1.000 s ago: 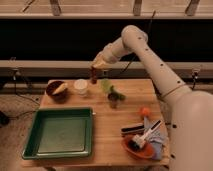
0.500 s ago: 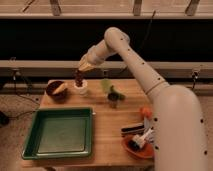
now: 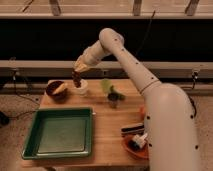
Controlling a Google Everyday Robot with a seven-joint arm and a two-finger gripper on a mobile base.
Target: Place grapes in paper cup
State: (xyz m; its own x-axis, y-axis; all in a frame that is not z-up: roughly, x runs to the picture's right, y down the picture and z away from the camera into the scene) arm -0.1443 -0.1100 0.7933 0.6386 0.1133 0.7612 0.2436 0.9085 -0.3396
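My gripper hangs at the back left of the wooden table, directly above the white paper cup. It is opening to release the grapes, a dark reddish knobbly bunch that dangles from the fingers with its bottom about level with the cup's rim. The cup stands upright near the table's back edge, partly hidden by the grapes.
A dark brown bowl with a pale item sits left of the cup. A pale green cup and a dark pot with green leaves stand to its right. A green tray fills the front left. An orange dish with items is front right.
The arm has swung left, carrying the grapes from near the green cup to over the paper cup, and lowered them toward its rim.
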